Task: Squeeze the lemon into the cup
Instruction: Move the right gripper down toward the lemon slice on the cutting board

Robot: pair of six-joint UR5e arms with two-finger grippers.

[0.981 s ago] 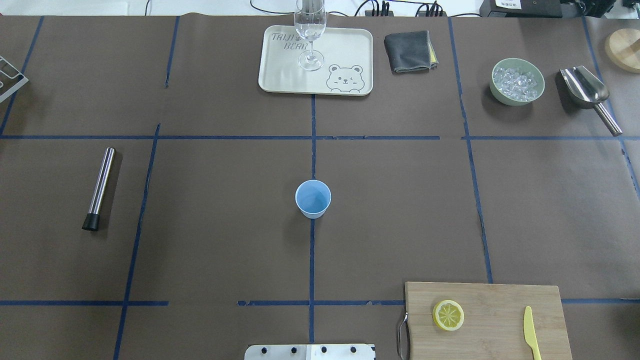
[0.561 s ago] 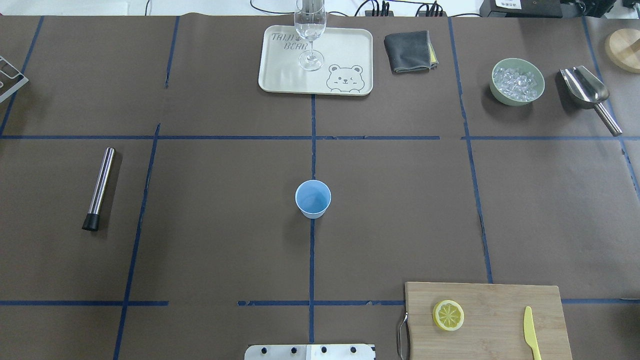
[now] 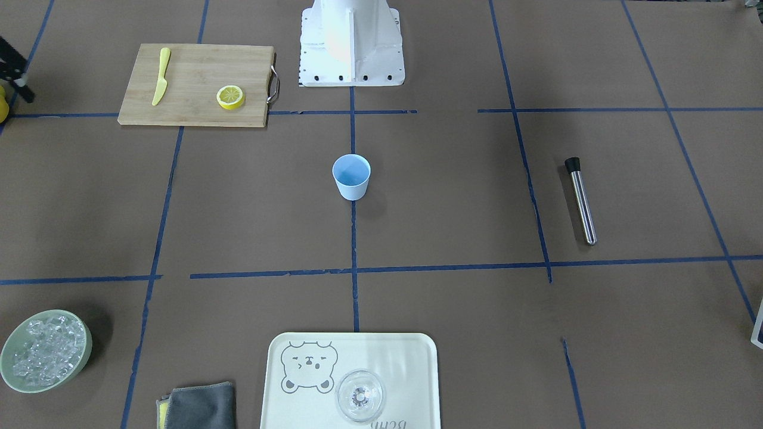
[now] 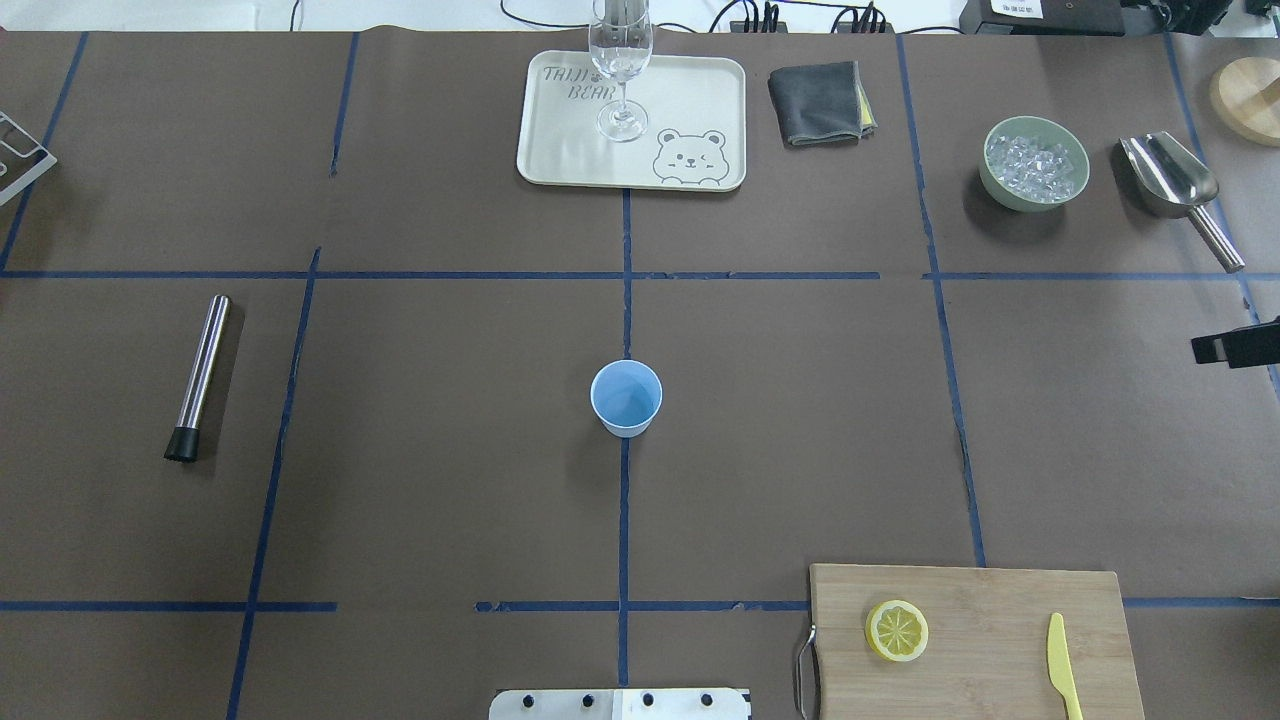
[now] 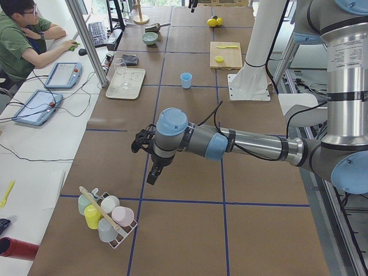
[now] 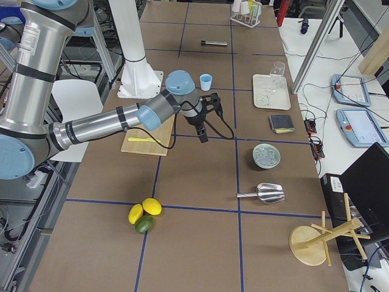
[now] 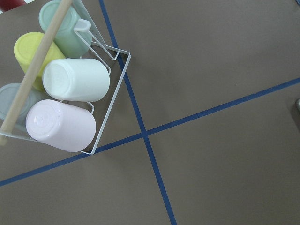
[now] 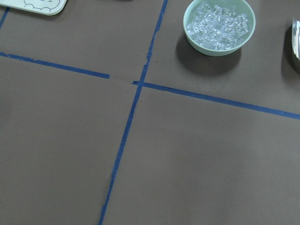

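A yellow lemon (image 4: 896, 630) slice lies cut face up on the wooden cutting board (image 4: 1000, 600) at the near right; it also shows in the front view as the lemon (image 3: 230, 96). The light-blue cup (image 4: 626, 397) stands upright and empty at the table's middle, the same cup (image 3: 351, 176) in the front view. My right gripper (image 6: 205, 129) hangs above the table between the board and the ice bowl; only a black tip (image 4: 1232, 348) shows overhead, so I cannot tell its state. My left gripper (image 5: 150, 169) hovers far left near a cup rack, state unclear.
A tray (image 4: 690, 90) bears a clear glass (image 4: 620, 60). A grey cloth (image 4: 818, 102), a green bowl of ice (image 4: 1034, 163) and a metal scoop (image 4: 1175, 185) lie at the back right. A steel muddler (image 4: 200, 375) lies left, a yellow knife (image 4: 1062, 665) on the board. A cup rack (image 7: 65, 89) stands far left.
A black part of my right gripper has come into the overhead view at its right edge. The cup, lemon and other objects have not moved.
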